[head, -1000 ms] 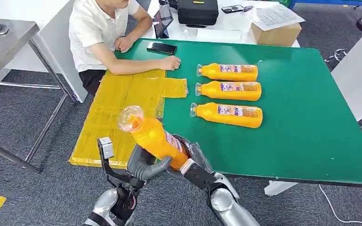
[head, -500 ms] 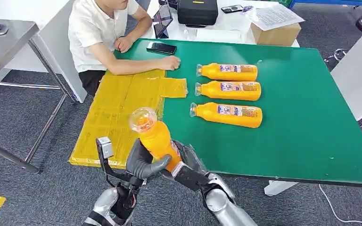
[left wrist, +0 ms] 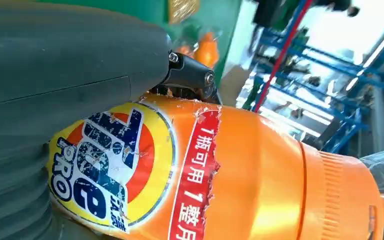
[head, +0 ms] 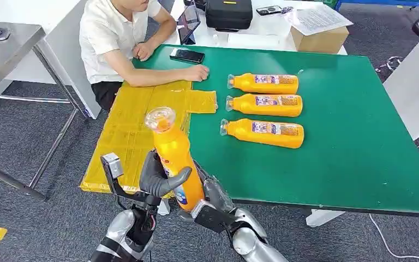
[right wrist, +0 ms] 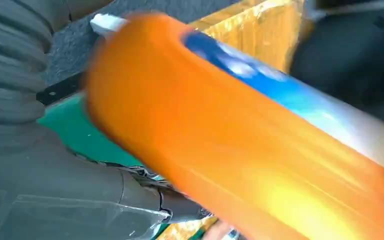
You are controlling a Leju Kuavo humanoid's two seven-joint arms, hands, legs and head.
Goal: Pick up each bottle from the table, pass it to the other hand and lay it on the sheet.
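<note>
Green felt covers the desk (head: 333, 158) in front of me, with a yellow sheet (head: 125, 125) taped along its left end and overhanging the edge, and a person (head: 120, 43) seated at the far corner with a forearm resting near it. Three orange bottles (head: 264, 103) lie side by side on the green, well apart from me. A fourth bottle (head: 175, 158) stands nearly upright in the air over the desk's near edge, cap end up. My left robot hand (head: 161, 180) is wrapped around its middle, thumb across the label, and my right robot hand (head: 210, 199) sits at its base; I cannot tell whether those right fingers clasp it or merely support it. I judge this the handover. Rigid, smooth plastic like this should be slick, and if it is full, weighty toward the bottom. A firm wrap around the broad labelled body seems safest, never the narrow neck.
</note>
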